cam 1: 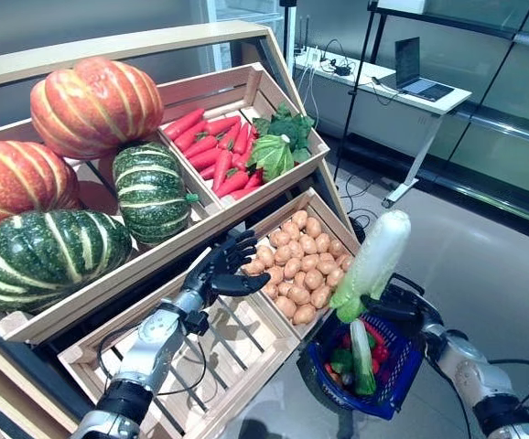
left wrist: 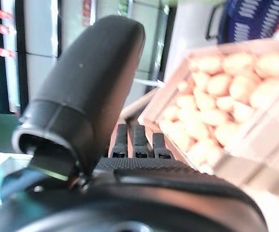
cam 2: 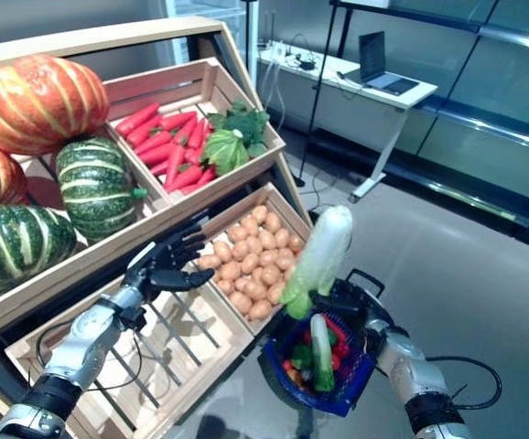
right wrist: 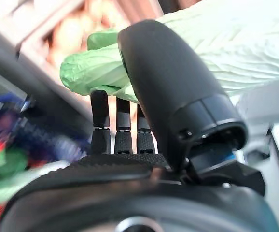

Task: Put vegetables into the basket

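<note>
Right hand (cam 1: pixel 402 306), dark and curled, gripped the leafy green end of a long pale-green napa cabbage (cam 1: pixel 372 262), its thumb and fingers wrapped round the leaves as its wrist view showed; the white stalk end stood tilted up and away above the hand. Directly below and just beside that hand sat the blue mesh basket (cam 1: pixel 402 377) on the floor, already holding a second pale-green leafy vegetable (cam 1: pixel 362 357) standing among red and green items too small to identify. Left hand (cam 1: pixel 221 271) hovered with fingers spread and relaxed, holding nothing, over the slatted bottom of an empty pale wooden crate (cam 1: pixel 214 352), just beside the neighbouring crate of small tan potatoes (cam 1: pixel 298 260). On the upper shelf lay striped orange pumpkins (cam 1: pixel 95 105), dark green striped squashes (cam 1: pixel 150 189) and a bin of red carrots with green leaf tops (cam 1: pixel 219 146). The cabbage appeared to be held by soft leaves well off its balance point, so the heavy stalk end could swing down and tear or slip from the grasp. It looked shorter than the basket's mouth, but lowered at this tilt, it might catch the rim, tip the light basket, or lodge across the contents.
</note>
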You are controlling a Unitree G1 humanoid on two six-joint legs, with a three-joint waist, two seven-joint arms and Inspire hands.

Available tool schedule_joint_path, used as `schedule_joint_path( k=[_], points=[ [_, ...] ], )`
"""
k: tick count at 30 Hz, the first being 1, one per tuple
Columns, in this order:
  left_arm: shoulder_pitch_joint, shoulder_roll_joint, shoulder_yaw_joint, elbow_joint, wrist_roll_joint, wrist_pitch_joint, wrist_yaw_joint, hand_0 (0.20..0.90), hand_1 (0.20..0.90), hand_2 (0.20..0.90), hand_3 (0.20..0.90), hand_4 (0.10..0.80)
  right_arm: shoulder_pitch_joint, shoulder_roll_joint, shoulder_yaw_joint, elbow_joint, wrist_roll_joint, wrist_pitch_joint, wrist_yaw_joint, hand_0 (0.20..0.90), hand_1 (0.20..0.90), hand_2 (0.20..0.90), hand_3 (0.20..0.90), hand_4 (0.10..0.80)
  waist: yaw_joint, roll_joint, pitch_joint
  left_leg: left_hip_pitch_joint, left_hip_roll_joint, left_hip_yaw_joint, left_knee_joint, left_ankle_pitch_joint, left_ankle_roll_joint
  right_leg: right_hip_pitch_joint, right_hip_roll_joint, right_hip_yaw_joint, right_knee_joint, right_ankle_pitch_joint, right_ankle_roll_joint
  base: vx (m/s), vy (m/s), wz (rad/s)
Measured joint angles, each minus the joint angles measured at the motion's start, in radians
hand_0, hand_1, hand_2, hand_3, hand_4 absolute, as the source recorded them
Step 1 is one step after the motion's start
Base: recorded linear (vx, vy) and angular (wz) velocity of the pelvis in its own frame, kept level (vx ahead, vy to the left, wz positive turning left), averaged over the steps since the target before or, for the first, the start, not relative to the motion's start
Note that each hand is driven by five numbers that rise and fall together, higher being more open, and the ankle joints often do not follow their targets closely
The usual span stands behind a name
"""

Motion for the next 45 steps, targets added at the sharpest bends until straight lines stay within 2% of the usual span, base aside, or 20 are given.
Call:
schedule_joint_path(
  k=[7, 9, 12, 13, 15, 16, 19, 21, 24, 26, 28, 33, 34, 35, 40, 45],
  points=[
    [0.015, 0.008, 0.001, 0.006, 0.028, -0.001, 0.06, 0.9, 0.9, 0.9, 0.9, 0.8, -0.003, -0.007, -0.075, 0.255, -0.035, -0.01, -0.104, 0.3, 0.3, 0.3, 0.3, 0.4, 0.008, 0.004, 0.012, -0.025, 0.003, 0.022, 0.017, -0.004, 0.001, -0.045, 0.001, 0.022, 0.021, 0.001, -0.001, -0.142, -0.066, -0.11],
    [-0.024, 0.014, -0.008, 0.015, 0.026, -0.001, 0.077, 0.9, 0.9, 0.9, 0.9, 0.8, -0.057, -0.009, -0.072, 0.313, -0.032, -0.02, -0.123, 0.3, 0.3, 0.3, 0.3, 0.4, 0.007, 0.006, 0.067, -0.098, 0.015, 0.019, 0.1, -0.022, 0.005, -0.112, -0.001, 0.027, 0.085, -0.004, -0.011, -0.465, -0.082, -0.07],
    [-0.146, 0.032, -0.053, 0.03, 0.0, -0.004, 0.108, 0.9, 0.9, 0.9, 0.9, 0.8, -0.218, -0.03, -0.058, 0.41, -0.023, -0.047, -0.152, 0.3, 0.3, 0.3, 0.3, 0.4, 0.015, 0.027, 0.187, -0.282, 0.062, 0.001, 0.347, -0.1, 0.018, -0.267, -0.011, -0.003, 0.277, -0.048, -0.039, -0.386, -0.051, 0.0],
    [-0.198, 0.032, -0.071, 0.037, -0.016, -0.004, 0.117, 0.9, 0.9, 0.9, 0.9, 0.8, -0.28, -0.045, -0.058, 0.429, -0.021, -0.054, -0.164, 0.3, 0.3, 0.3, 0.3, 0.4, 0.015, 0.044, 0.233, -0.358, 0.074, -0.028, 0.445, -0.135, 0.024, -0.335, -0.026, -0.01, 0.377, -0.082, -0.046, -0.226, -0.027, 0.14],
    [-0.238, 0.03, -0.091, 0.037, -0.033, -0.004, 0.12, 0.9, 0.9, 0.9, 0.9, 0.8, -0.352, -0.06, -0.057, 0.454, -0.017, -0.067, -0.169, 0.3, 0.3, 0.3, 0.3, 0.4, 0.014, 0.052, 0.274, -0.461, 0.076, -0.063, 0.572, -0.183, 0.035, -0.441, -0.058, -0.006, 0.537, -0.149, -0.055, -0.177, -0.028, 0.24],
    [-0.245, 0.03, -0.093, 0.037, -0.033, -0.008, 0.122, 0.9, 0.9, 0.9, 0.9, 0.8, -0.372, -0.065, -0.055, 0.458, -0.016, -0.075, -0.169, 0.3, 0.3, 0.3, 0.3, 0.4, 0.02, 0.052, 0.288, -0.498, 0.081, -0.083, 0.626, -0.204, 0.036, -0.478, -0.077, -0.002, 0.6, -0.181, -0.047, -0.204, -0.024, 0.16],
    [-0.266, 0.032, -0.107, 0.036, -0.035, -0.015, 0.131, 0.9, 0.9, 0.9, 0.9, 0.8, -0.432, -0.1, -0.027, 0.5, -0.015, -0.096, -0.167, 0.3, 0.3, 0.3, 0.3, 0.4, 0.045, 0.062, 0.312, -0.609, 0.08, -0.109, 0.742, -0.234, 0.047, -0.584, -0.117, -0.006, 0.734, -0.216, -0.056, -0.181, -0.009, 0.15],
    [-0.293, 0.04, -0.114, 0.036, -0.074, -0.02, 0.136, 0.9, 0.9, 0.9, 0.9, 0.8, -0.504, -0.124, -0.027, 0.549, -0.014, -0.096, -0.167, 0.3, 0.3, 0.3, 0.3, 0.4, 0.053, 0.063, 0.355, -0.692, 0.063, -0.134, 0.827, -0.244, 0.054, -0.667, -0.156, 0.0, 0.85, -0.256, -0.061, -0.103, 0.003, 0.36],
    [-0.299, 0.049, -0.133, 0.038, -0.102, -0.023, 0.137, 0.9, 0.9, 0.9, 0.9, 0.8, -0.574, -0.131, -0.021, 0.579, 0.016, -0.096, -0.167, 0.3, 0.3, 0.3, 0.3, 0.4, 0.065, 0.069, 0.382, -0.799, 0.054, -0.166, 0.953, -0.284, 0.058, -0.767, -0.188, 0.02, 0.988, -0.307, -0.062, -0.077, 0.015, 0.2],
    [-0.306, 0.062, -0.172, 0.038, -0.113, -0.033, 0.135, 0.9, 0.9, 0.9, 0.9, 0.8, -0.606, -0.136, 0.003, 0.59, 0.016, -0.096, -0.167, 0.3, 0.3, 0.3, 0.3, 0.4, 0.064, 0.071, 0.394, -0.845, 0.045, -0.18, 1.033, -0.311, 0.069, -0.808, -0.213, 0.029, 1.072, -0.339, -0.066, -0.025, 0.012, 0.24],
    [-0.313, 0.067, -0.196, 0.036, -0.131, -0.05, 0.137, 0.9, 0.9, 0.9, 0.9, 0.8, -0.637, -0.142, 0.03, 0.605, 0.023, -0.096, -0.167, 0.3, 0.3, 0.3, 0.3, 0.4, 0.072, 0.077, 0.398, -0.897, 0.039, -0.199, 1.114, -0.35, 0.062, -0.852, -0.228, 0.047, 1.151, -0.379, -0.058, 0.037, 0.008, 0.15],
    [-0.326, 0.07, -0.198, 0.034, -0.151, -0.088, 0.155, 0.9, 0.9, 0.9, 0.9, 0.8, -0.71, -0.145, 0.045, 0.636, 0.077, -0.078, -0.167, 0.3, 0.3, 0.3, 0.3, 0.4, 0.073, 0.09, 0.407, -1.019, 0.033, -0.228, 1.293, -0.419, 0.065, -0.97, -0.262, 0.085, 1.337, -0.462, -0.057, -0.052, 0.023, 0.1],
    [-0.329, 0.07, -0.198, 0.032, -0.151, -0.091, 0.16, 0.9, 0.9, 0.9, 0.9, 0.8, -0.722, -0.145, 0.045, 0.645, 0.101, -0.073, -0.168, 0.338, 0.338, 0.338, 0.338, 0.425, 0.074, 0.094, 0.409, -1.039, 0.033, -0.234, 1.32, -0.429, 0.062, -0.991, -0.264, 0.092, 1.365, -0.474, -0.055, -0.05, 0.022, 0.04],
    [-0.334, 0.07, -0.198, 0.028, -0.151, -0.093, 0.165, 0.9, 0.9, 0.9, 0.9, 0.8, -0.731, -0.146, 0.045, 0.648, 0.131, -0.067, -0.172, 0.9, 0.9, 0.9, 0.9, 0.8, 0.077, 0.098, 0.411, -1.067, 0.032, -0.243, 1.352, -0.441, 0.06, -1.016, -0.267, 0.099, 1.399, -0.489, -0.057, -0.032, 0.018, 0.07],
    [-0.355, 0.069, -0.218, 0.026, -0.152, -0.094, 0.175, 0.9, 0.9, 0.9, 0.9, 0.8, -0.737, -0.146, 0.044, 0.652, 0.17, -0.054, -0.215, 0.9, 0.9, 0.9, 0.9, 0.8, 0.089, 0.117, 0.422, -1.135, 0.032, -0.278, 1.445, -0.477, 0.045, -1.074, -0.278, 0.11, 1.501, -0.541, -0.062, 0.0, 0.006, 0.05],
    [-0.356, 0.069, -0.231, 0.025, -0.181, -0.094, 0.166, 0.9, 0.9, 0.9, 0.9, 0.8, -0.737, -0.146, 0.037, 0.658, 0.178, -0.045, -0.269, 0.9, 0.9, 0.9, 0.9, 0.8, 0.09, 0.117, 0.422, -1.146, 0.034, -0.289, 1.47, -0.493, 0.034, -1.086, -0.279, 0.111, 1.536, -0.566, -0.064, 0.006, -0.003, 0.0]
  ],
)
